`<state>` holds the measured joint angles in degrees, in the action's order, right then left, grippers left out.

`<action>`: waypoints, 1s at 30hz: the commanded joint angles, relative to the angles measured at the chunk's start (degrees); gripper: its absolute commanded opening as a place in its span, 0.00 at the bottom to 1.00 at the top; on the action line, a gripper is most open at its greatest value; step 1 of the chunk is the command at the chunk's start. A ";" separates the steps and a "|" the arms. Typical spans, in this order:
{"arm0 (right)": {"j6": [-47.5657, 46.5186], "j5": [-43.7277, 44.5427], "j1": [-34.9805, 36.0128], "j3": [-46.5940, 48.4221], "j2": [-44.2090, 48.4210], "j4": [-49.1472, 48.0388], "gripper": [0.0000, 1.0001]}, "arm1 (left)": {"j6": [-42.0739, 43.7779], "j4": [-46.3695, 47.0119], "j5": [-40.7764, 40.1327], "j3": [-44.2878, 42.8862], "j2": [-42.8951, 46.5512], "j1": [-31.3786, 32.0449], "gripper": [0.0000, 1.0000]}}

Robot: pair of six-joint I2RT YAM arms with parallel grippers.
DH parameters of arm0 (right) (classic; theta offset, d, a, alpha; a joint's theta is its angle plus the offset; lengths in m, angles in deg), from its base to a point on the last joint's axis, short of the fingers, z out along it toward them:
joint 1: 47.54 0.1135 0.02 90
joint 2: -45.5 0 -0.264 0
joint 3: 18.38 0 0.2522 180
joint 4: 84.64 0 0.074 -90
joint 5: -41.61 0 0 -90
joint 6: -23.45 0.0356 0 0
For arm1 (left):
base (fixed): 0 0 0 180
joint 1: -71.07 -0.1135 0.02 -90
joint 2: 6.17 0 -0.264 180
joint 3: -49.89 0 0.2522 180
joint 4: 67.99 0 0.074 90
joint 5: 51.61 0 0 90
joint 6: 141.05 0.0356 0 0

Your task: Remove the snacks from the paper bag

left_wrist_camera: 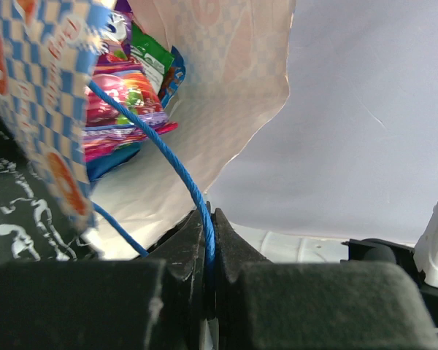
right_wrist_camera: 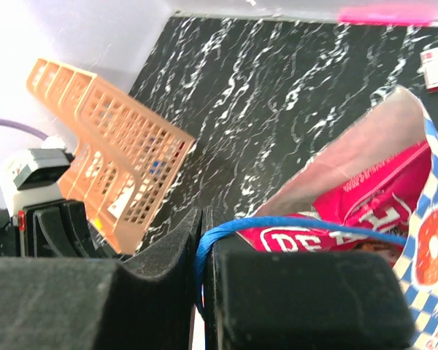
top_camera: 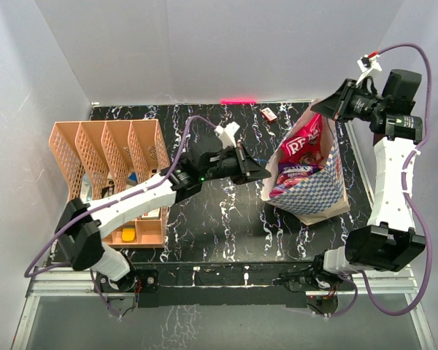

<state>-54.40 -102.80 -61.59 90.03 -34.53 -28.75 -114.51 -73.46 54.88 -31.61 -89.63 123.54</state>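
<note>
**A:** What's the left gripper doing?

**B:** Its jaws are pressed together on a blue cord, one of the bag's handles. It sits just beside the bag's left side.

**A:** And the right gripper?

**B:** It is the same there, pinching the second cord above the bag's far rim. Each cord runs from a gripper to the bag's mouth.

**A:** Where's the bag?

**B:** It is on the counter, in the right half, close to the right edge. Its mouth is open between the two grippers.

**A:** And the snacks?

**B:** They are all inside the bag. A big pink packet with white letters is on top, with purple, green and blue ones under it.

**A:** Anything else on the counter?

**B:** A peach organizer stands by the left edge, well apart from the bag. A small red-and-white box lies at the far edge, near the bag's rim.
</note>
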 commanded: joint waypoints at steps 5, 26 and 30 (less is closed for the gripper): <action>7.43 -10.84 1.70 -6.43 9.40 -10.32 0.08 | 14.27 -13.08 -5.63 3.66 13.98 0.18 0.27; 14.59 -10.29 11.60 -11.48 16.39 -12.08 0.08 | 40.97 -23.64 -2.38 -10.76 13.56 0.19 0.69; 16.20 -10.32 12.48 -13.40 17.95 -12.51 0.08 | 42.88 -19.21 -3.48 -11.38 8.51 0.56 0.66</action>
<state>-40.98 -111.72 -50.31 75.21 -20.19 -37.96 -75.98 -96.41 50.05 -41.80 -77.13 123.69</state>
